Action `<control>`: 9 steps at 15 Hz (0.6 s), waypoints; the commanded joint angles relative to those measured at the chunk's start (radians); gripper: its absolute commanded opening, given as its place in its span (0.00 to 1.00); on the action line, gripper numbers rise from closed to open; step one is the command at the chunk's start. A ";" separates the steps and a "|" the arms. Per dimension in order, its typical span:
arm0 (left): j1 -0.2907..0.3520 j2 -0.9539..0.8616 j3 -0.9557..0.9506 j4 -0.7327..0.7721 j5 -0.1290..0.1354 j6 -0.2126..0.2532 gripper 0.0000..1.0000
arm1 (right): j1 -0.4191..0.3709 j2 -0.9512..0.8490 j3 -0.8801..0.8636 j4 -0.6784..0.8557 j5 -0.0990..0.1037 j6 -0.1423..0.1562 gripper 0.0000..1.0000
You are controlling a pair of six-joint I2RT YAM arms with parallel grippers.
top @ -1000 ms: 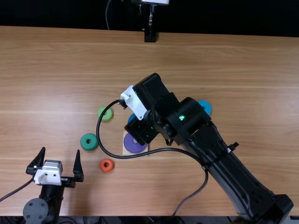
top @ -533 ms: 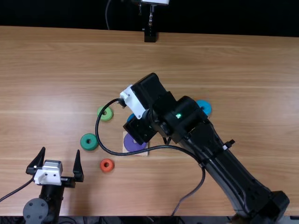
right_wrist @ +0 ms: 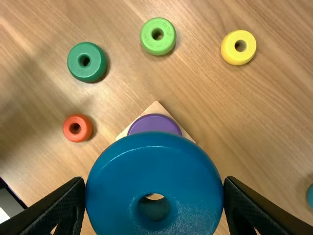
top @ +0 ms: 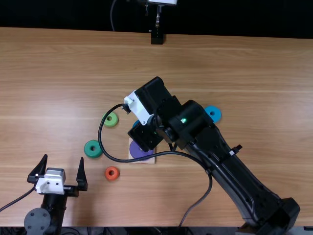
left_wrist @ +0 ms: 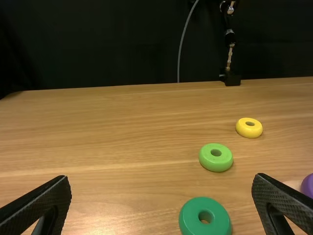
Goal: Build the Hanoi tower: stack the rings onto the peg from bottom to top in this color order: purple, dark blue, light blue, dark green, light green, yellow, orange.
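Lab, seemingly — black arms (top: 222,152), wooden table (top: 244,68), dark backdrop (top: 58,13).

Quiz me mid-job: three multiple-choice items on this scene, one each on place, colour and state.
1. Where is the purple ring?
A) beside the yellow ring
B) on the square wooden base
C) behind the light green ring

2. What colour is the ring in the right gripper?
A) dark blue
B) orange
C) dark green

3. How is the left gripper?
A) shut, empty
B) shut on a ring
C) open, empty

Key:
1 B: the base's corners show around it.
2 A: the dark blue ring sits between the fingers.
3 C: its fingers stand wide apart.
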 commanded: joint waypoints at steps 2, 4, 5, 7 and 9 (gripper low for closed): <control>0.003 -0.012 -0.016 -0.022 0.017 0.004 1.00 | 0.028 0.008 0.025 -0.001 -0.008 0.008 0.00; 0.003 -0.012 -0.016 -0.022 0.017 0.004 1.00 | 0.033 0.009 0.022 -0.001 -0.008 0.008 0.00; 0.003 -0.012 -0.016 -0.021 0.017 0.004 1.00 | 0.033 0.018 0.021 -0.001 -0.008 0.006 0.00; 0.003 -0.012 -0.016 -0.022 0.017 0.004 1.00 | 0.033 0.029 0.018 -0.003 -0.006 0.006 0.00; 0.003 -0.012 -0.016 -0.021 0.017 0.004 1.00 | 0.031 0.029 0.018 -0.001 -0.004 0.004 0.00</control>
